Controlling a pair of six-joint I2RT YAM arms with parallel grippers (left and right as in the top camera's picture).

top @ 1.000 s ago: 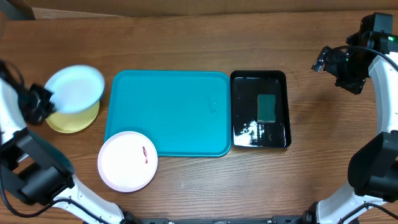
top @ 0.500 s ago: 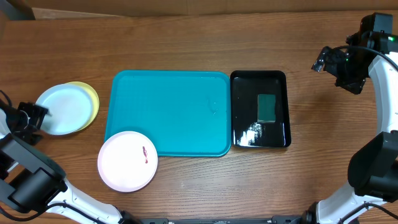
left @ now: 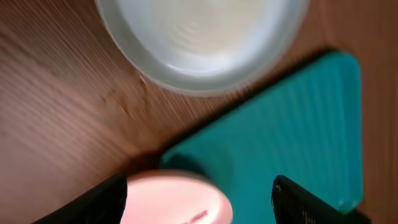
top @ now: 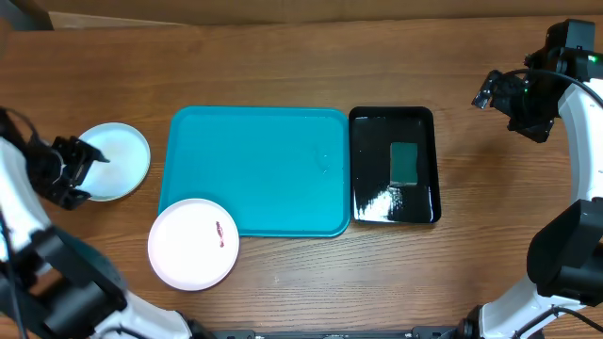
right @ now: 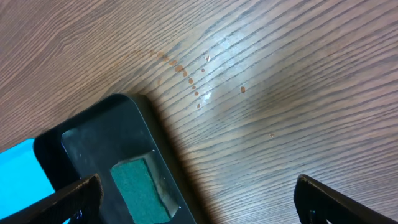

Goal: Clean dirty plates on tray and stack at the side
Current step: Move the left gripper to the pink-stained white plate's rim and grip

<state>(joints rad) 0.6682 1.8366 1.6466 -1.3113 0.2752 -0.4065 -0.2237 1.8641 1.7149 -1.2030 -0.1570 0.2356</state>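
The left gripper (top: 81, 171) stands with its jaws spread and nothing between them, over the outer edge of the pale blue plate (top: 115, 162), which lies on the table (top: 283, 66) a little to the left of the teal tray (top: 254, 169). From overhead only this one plate face shows there, and whether anything lies under it cannot be seen. In the left wrist view the same plate is blurred and cut off by the upper edge, and the dark fingers (left: 99, 202) show only as stubs in the lower corners. The white plate (top: 187, 250) covers the tray's near-left corner, most of it off the tray. A small reddish smear (top: 219, 234) marks the side of it toward the tray, and whether it rests on the rim cannot be told. Touching the tray's right side is a glossy black tray (top: 391, 113) with a green sponge (top: 404, 163) in it. Glare hides part of its floor. Well right of that, the right gripper (top: 516, 104) hangs wide open and empty. Its wrist view shows brownish drops (right: 183, 71) on the wood beyond the black tray.
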